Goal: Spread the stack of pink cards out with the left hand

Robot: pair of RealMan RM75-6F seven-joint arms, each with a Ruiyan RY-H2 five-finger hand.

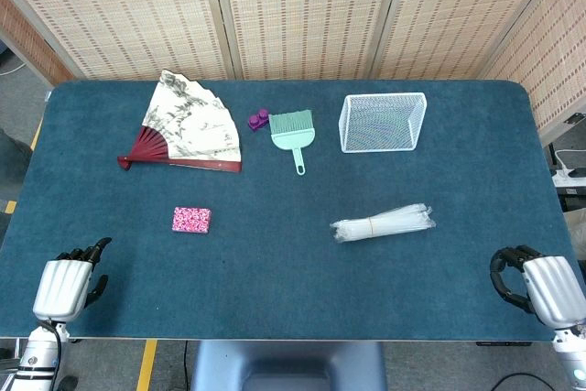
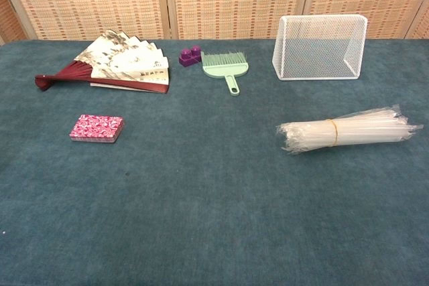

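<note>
Both hands: they rested at the near edge of the table (image 1: 275, 290), seen only in the head view, each holding nothing.
Left hand (image 1: 69, 283): it sat at the near left corner, its dark fingers (image 1: 89, 252) loosely apart and pointing toward the cards — well apart from them.
Right hand (image 1: 540, 283): it sat at the near right corner; its fingers (image 1: 509, 267) seemed curled inward, though the angle left their spread unclear.
Pink cards (image 1: 191, 219): one neat, squared stack lay flat on the left part of the table, nearer than the fan and untouched.
Fan (image 1: 188, 130): it lay opened out toward the far left, its dark red ribs gathered at the left end.
Purple block (image 1: 258, 120): it stood just beside the green brush (image 1: 293, 133), at the brush's left.
Wire basket (image 1: 383, 122): white mesh, toward the far right.
Bundle of clear straws (image 1: 383, 222): bound by a band — it lay on the right part of the table, nearer than the basket.
</note>
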